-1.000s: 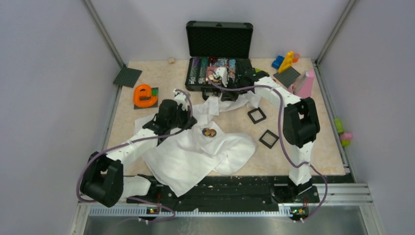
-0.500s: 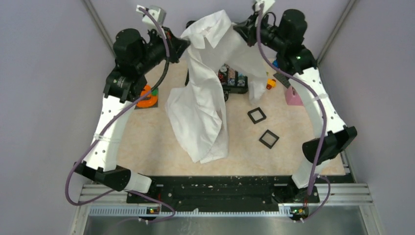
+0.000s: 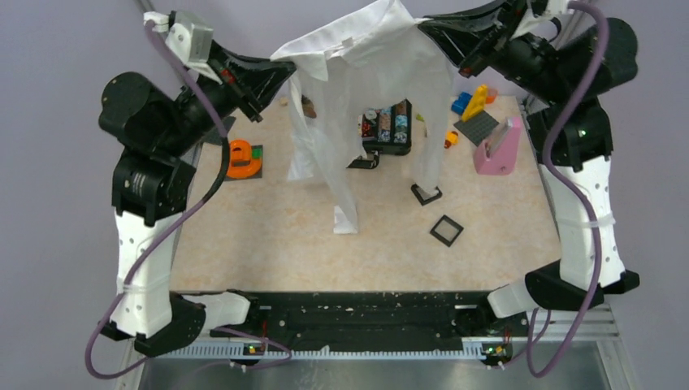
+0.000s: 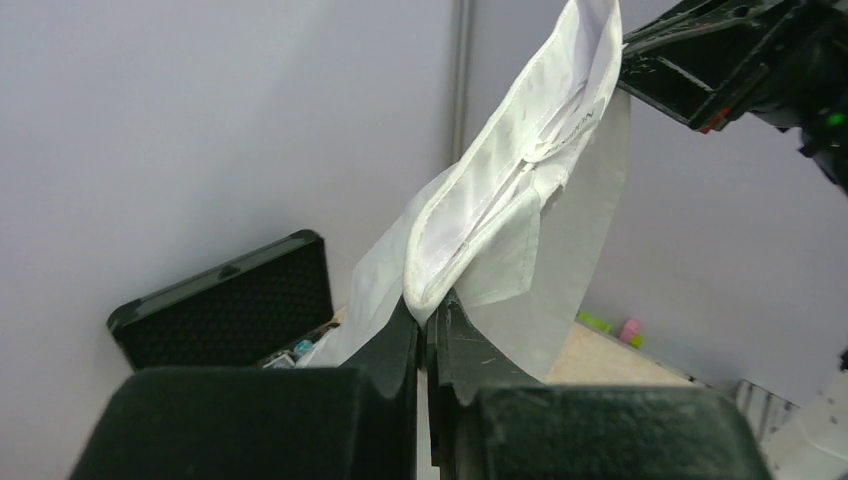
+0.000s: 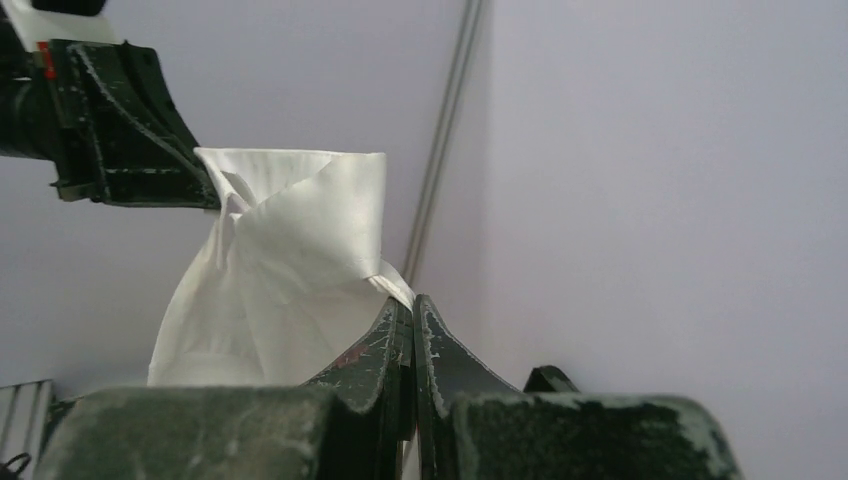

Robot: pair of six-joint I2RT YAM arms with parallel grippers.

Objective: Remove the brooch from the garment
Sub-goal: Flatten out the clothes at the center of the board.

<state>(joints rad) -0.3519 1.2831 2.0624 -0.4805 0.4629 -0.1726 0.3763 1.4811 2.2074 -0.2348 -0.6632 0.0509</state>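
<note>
left gripper (image 4: 428,305): clamped shut on a top edge of the white shirt (image 3: 370,73), held high
right gripper (image 5: 408,303): clamped shut on the opposite top edge
white shirt: stretched between both grippers, hung above the table (image 3: 268,227), one lower end at a black square frame (image 3: 427,194)
brooch: on the white shirt, just below the left gripper

White arms (image 3: 142,276), black joints (image 3: 134,106), purple cables (image 3: 606,49) — scuffed black hands (image 4: 428,312)

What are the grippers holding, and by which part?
Both hold the white shirt: the left gripper pinches its top edge at one end, the right gripper at the other.
</note>
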